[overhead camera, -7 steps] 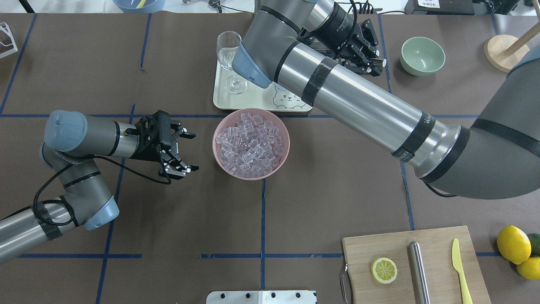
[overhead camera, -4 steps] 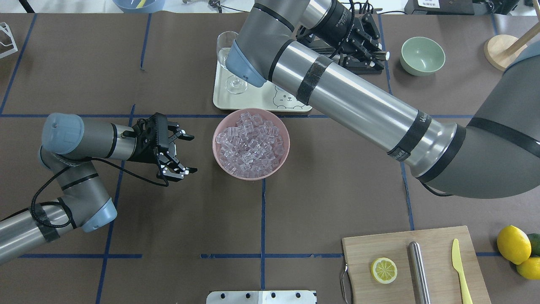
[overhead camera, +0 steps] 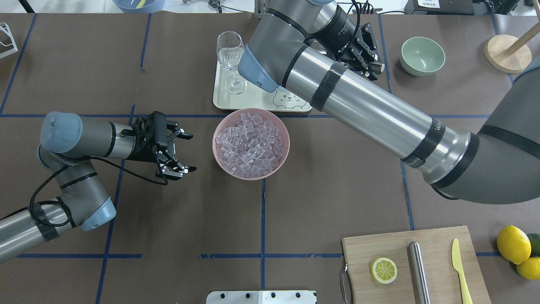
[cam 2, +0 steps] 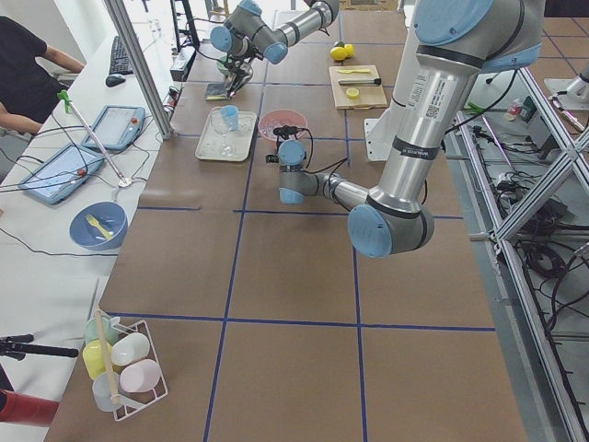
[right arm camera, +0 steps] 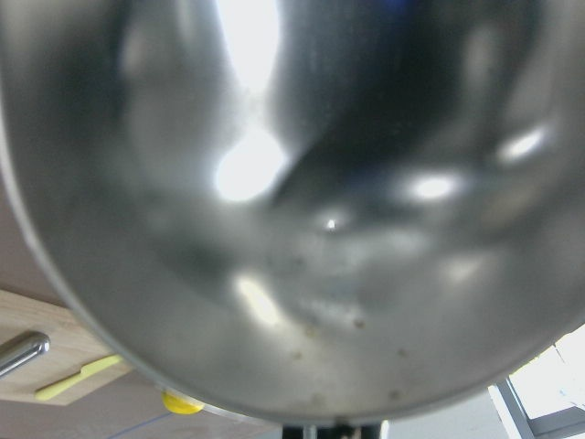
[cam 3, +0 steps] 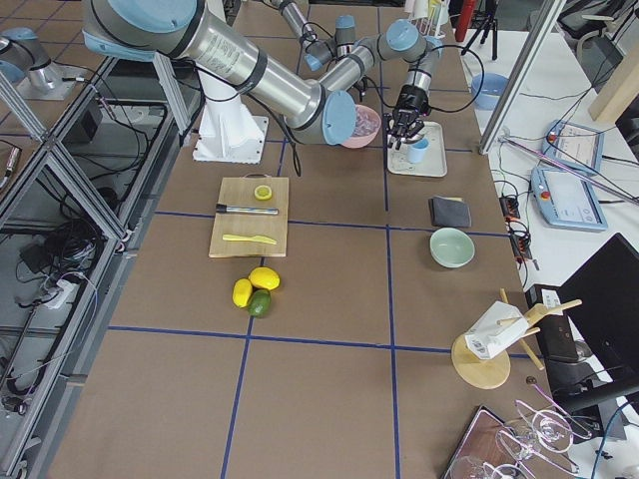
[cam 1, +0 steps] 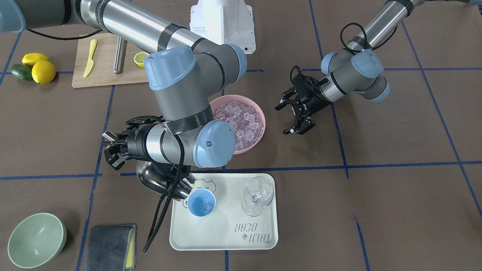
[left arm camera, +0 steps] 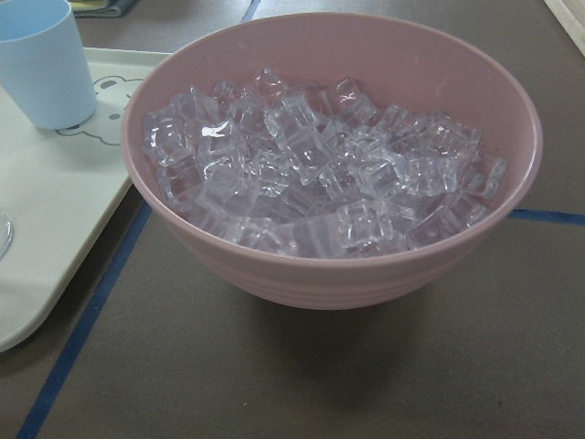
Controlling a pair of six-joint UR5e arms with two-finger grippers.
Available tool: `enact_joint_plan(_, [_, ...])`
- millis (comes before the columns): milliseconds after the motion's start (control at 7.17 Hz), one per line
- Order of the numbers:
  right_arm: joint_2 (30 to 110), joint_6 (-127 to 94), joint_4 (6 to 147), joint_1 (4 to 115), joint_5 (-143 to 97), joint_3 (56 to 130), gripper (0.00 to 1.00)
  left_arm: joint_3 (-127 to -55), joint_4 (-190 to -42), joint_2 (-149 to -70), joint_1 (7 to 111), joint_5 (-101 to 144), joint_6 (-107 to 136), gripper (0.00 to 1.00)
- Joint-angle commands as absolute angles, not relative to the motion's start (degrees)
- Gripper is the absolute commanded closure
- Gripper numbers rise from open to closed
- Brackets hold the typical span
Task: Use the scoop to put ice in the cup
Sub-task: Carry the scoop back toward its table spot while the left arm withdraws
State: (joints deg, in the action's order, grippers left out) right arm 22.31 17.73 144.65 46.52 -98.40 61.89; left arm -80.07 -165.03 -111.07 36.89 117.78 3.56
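Right claw (cam 1: pixel 111 148) tight on scoop (cam 1: pixel 150 178) — left claw (overhead camera: pixel 189 153) wide

The only words I can read are "TAIJI BEAR", printed in grey on the cream rectangular plastic tray (cam 1: pixel 226 241); in the front-facing view they stand upside down. A line-drawn bear face (overhead camera: pixel 288 99) sits on the same tray. The white lettering on the black band (overhead camera: pixel 428 137) round my right arm and the marking on the clear stemmed wine glass (overhead camera: pixel 230 54) are too small to read.
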Motion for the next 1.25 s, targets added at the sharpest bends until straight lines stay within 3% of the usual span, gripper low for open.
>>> enact_joint_plan(0, [29.25,10.6,144.4,47.63,-102.47,72.57,1.0,-80.16,-164.53,-110.92,38.05,117.86,3.43,0.0])
enact_joint_plan(279, [43.26,-4.18,144.05,49.12,-109.3,91.57,1.0,-80.33,-164.27,-109.51,41.29,122.22,3.16,0.0])
enact_joint_plan(697, [60.68,-19.85,142.04,50.27,-117.82,111.74,1.0,-80.24,-163.56,-107.86,45.52,128.41,3.16,0.0])
enact_joint_plan(1115, [70.47,-23.55,141.25,49.75,-129.08,115.22,1.0,-80.07,-163.56,-107.84,45.35,128.41,3.08,0.0])
